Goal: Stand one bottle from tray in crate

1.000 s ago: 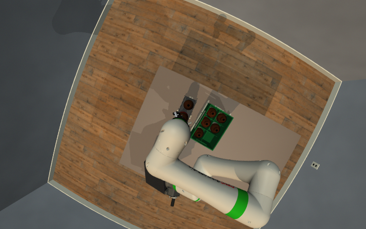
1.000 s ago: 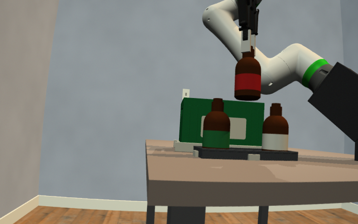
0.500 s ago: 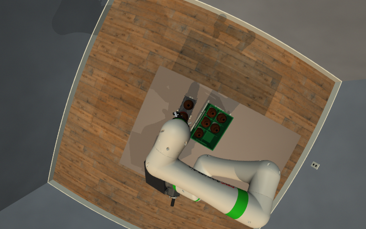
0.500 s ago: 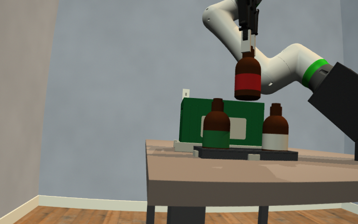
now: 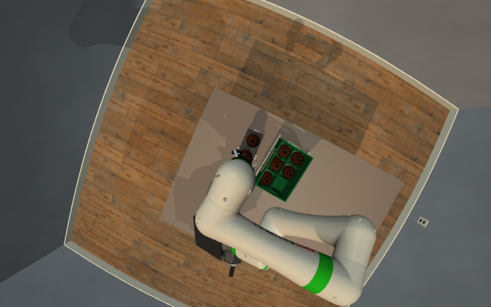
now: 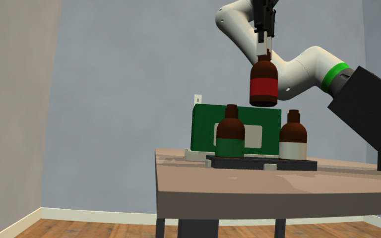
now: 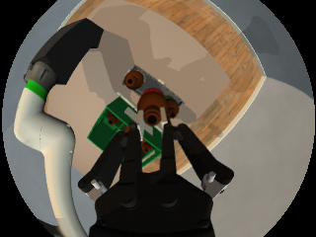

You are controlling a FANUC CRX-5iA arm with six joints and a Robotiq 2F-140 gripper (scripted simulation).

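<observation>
from the exterior camera, the green crate [image 6: 235, 129] wall hides the bottles inside it, and the frame's top edge cuts off the gripper [image 6: 265, 49] body. from above, the arm [image 5: 231, 188] covers the near end of the tray [image 5: 257, 134] and any bottle standing there.
</observation>
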